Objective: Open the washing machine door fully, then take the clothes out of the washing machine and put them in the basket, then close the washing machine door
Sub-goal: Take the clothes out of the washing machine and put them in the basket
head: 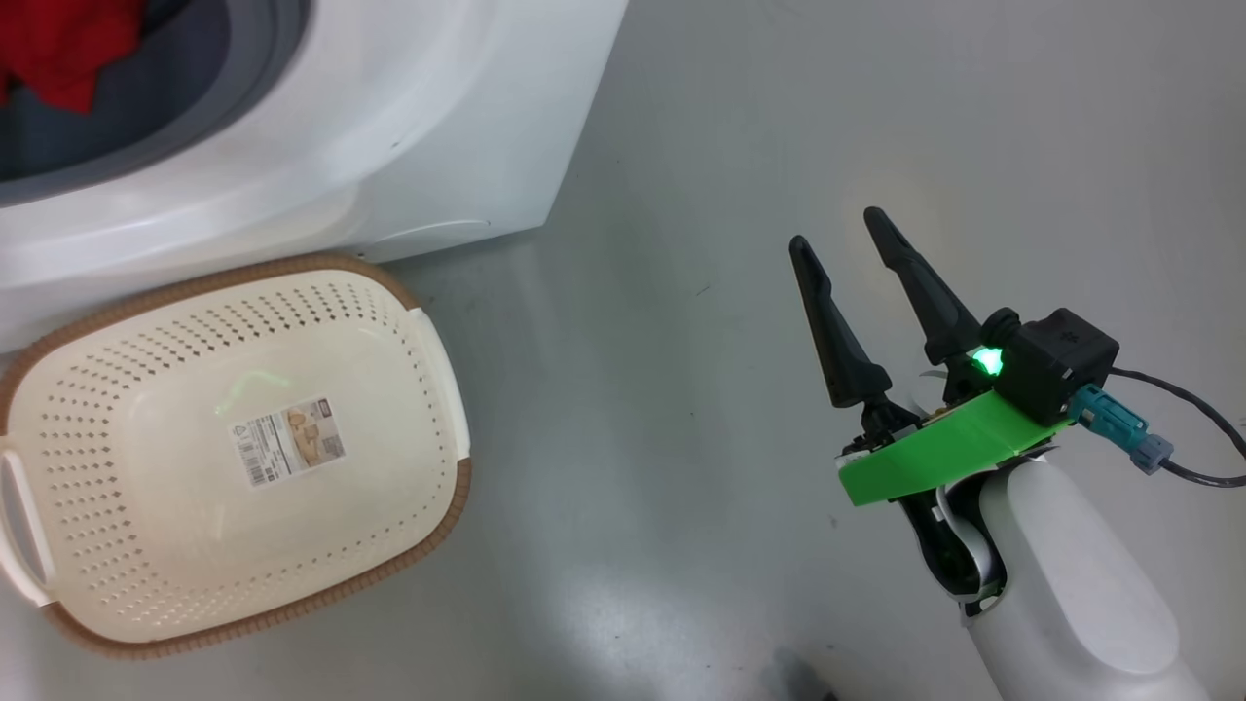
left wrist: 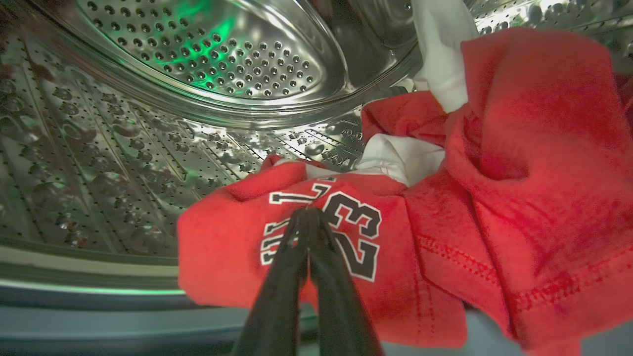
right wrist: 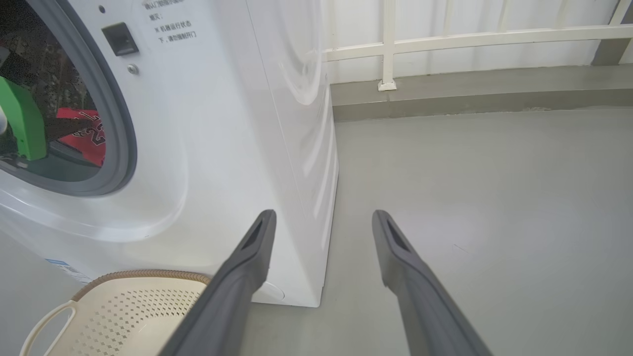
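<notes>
Inside the perforated steel drum [left wrist: 148, 148] of the white washing machine [right wrist: 222, 123] lie the red clothes [left wrist: 519, 163]. Among them is a jersey [left wrist: 222, 247] with white lettering and the number 23. My left gripper [left wrist: 307, 213] is shut, its tips pinched on the jersey at the lettering. The clothes [head: 58, 49] also show through the grey gasket [head: 243, 58]. The cream basket [head: 234, 448] stands empty on the floor in front of the machine. My right gripper [head: 835, 229] hangs open over bare floor, right of the basket. The washing machine door is out of view.
A grey floor [head: 681, 389] stretches right of the machine. A white railing [right wrist: 445, 39] on a low kerb runs along the back. A cable [head: 1188, 399] trails from my right wrist. The basket's brown rim [right wrist: 138, 273] nearly touches the machine's front.
</notes>
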{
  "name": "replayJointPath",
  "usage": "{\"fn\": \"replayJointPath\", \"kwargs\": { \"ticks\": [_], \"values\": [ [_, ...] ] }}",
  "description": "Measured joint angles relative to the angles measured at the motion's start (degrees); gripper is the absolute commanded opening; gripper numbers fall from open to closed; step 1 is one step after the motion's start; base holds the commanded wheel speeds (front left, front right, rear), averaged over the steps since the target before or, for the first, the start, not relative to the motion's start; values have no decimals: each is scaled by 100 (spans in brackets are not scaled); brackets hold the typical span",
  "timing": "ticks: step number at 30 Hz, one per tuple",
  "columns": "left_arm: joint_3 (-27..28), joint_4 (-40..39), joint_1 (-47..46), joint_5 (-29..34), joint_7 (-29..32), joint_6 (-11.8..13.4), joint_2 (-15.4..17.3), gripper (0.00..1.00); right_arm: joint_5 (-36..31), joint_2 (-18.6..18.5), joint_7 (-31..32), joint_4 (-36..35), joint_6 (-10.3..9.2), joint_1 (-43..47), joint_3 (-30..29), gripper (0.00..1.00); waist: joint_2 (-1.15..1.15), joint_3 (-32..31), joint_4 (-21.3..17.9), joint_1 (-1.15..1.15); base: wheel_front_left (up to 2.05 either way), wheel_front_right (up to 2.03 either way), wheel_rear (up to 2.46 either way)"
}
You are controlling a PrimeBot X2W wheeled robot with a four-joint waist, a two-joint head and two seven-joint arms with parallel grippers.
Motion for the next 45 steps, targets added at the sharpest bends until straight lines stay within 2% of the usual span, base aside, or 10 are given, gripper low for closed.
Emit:
{"fn": "replayJointPath", "kwargs": {
  "ticks": [4, 13, 18, 28, 34, 45],
  "values": [
    [169, 2, 36, -283, -214, -57, -58, 0, -2, 0, 0, 2, 0, 1, -19, 100, 0, -52, 51, 0, 0, 0, 0],
    [545, -19, 287, -806, -755, -357, -399, 0, -64, -1, 0, 24, -1, 2, -158, 100, 0, -196, 210, 0, 0, 0, 0],
    [708, -338, 618, -1045, -864, -457, -571, 0, -168, 0, 0, 41, -1, 26, -203, 100, 0, -332, 307, 0, 0, 0, 0],
    [1322, -2290, 1952, -1261, -881, -541, -804, 0, -324, -5, 0, 59, -1, 290, -398, 100, 0, -670, 521, 0, 0, 0, 0],
    [1834, -3379, 2844, -1238, -881, -692, -1113, 0, -355, -52, 0, 21, -1, 549, -567, 100, 0, -935, 663, 0, 0, 0, 0],
    [2539, -4726, 3910, -1035, -889, -969, -1567, 0, -356, -164, 0, -10, -1, 939, -749, 100, 0, -1346, 835, 0, 0, 0, 0]
  ]
}}
